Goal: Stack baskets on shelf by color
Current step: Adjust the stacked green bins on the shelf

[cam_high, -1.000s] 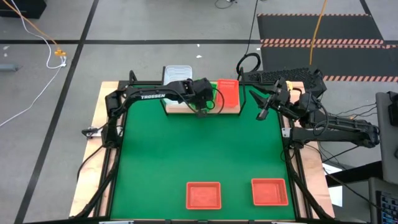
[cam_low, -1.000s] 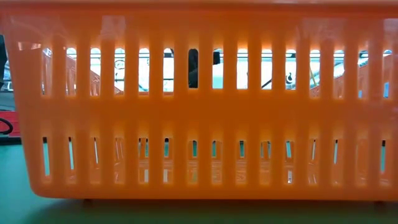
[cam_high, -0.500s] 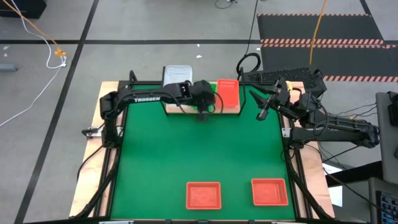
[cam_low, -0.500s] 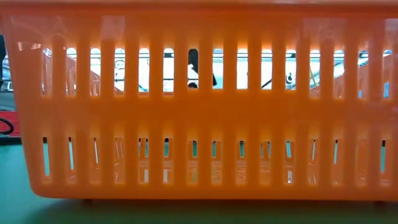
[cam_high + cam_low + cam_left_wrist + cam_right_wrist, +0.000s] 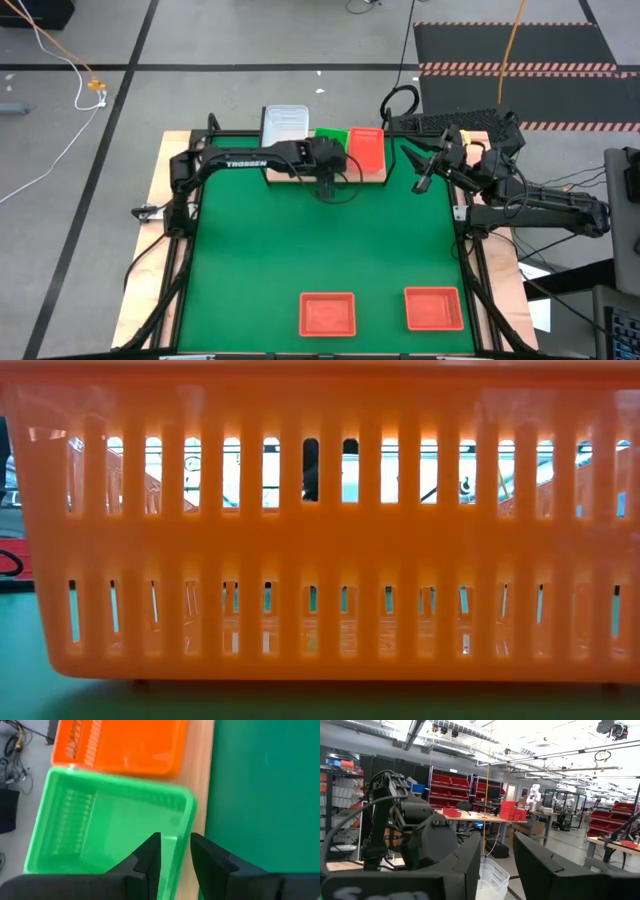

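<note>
Two loose baskets, high view: a pair of red-orange shallow plastic baskets, one (image 5: 328, 313) beside the other (image 5: 433, 308), lie on the green-matted worktop (image 5: 300, 240) at its near edge, well apart from the light-brown wooden shelf (image 5: 285, 176) at the far edge.
Shelf, high view: from left to right it carries a clear translucent plastic basket (image 5: 285, 122), a bright green plastic basket (image 5: 328, 133) and a third red-orange basket (image 5: 368, 150).
Left gripper, high view: the left gripper (image 5: 327, 187) hangs at the shelf's front edge, just before the green basket.
Right gripper, high view: the right gripper (image 5: 421, 183) waits off the shelf's right end, over the worktop.
Low view: one of the loose red-orange baskets (image 5: 320, 560) fills the picture with its slotted wall; a dark piece of an arm shows through the upper slots.
Left wrist view: the left gripper (image 5: 175, 852) keeps a narrow gap and looks empty. The green basket (image 5: 100, 825) sits on the shelf (image 5: 200, 780) beside the red-orange one (image 5: 120, 745), its near rim in line with that gap. Whether it touches, I cannot tell.
Right wrist view: the right gripper (image 5: 497, 852) stands narrowly parted with nothing between, facing the room.
Step in hand: green looks placed — the red-orange stack is unfinished.
Next move: likely a lift clear of the shelf, then a long reach to a loose red-orange basket, taking it by one rim.
</note>
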Controlling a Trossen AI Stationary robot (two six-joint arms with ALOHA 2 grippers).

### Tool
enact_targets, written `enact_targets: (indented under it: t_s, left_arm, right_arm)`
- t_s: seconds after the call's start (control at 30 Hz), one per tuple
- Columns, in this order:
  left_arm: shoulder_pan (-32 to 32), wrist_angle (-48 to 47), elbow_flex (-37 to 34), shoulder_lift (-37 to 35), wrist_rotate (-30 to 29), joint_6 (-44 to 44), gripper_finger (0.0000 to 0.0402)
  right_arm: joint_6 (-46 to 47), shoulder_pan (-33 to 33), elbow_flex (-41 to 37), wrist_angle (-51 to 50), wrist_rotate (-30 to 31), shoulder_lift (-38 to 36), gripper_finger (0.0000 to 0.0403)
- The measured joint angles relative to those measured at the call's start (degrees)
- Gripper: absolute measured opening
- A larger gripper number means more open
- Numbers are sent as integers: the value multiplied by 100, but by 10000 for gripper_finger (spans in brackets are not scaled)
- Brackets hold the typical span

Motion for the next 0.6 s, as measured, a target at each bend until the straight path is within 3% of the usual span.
enact_targets:
  t_s: [0.37, 0.6]
  left_arm:
    - [139, 1015, 0, 24, 0, -452, 108]
    - [100, 1076, 0, -1, 2, -282, 108]
  right_arm:
    - [-37, -2, 0, 19, 4, 2, 112]
    - [-20, -1, 0, -22, 4, 0, 112]
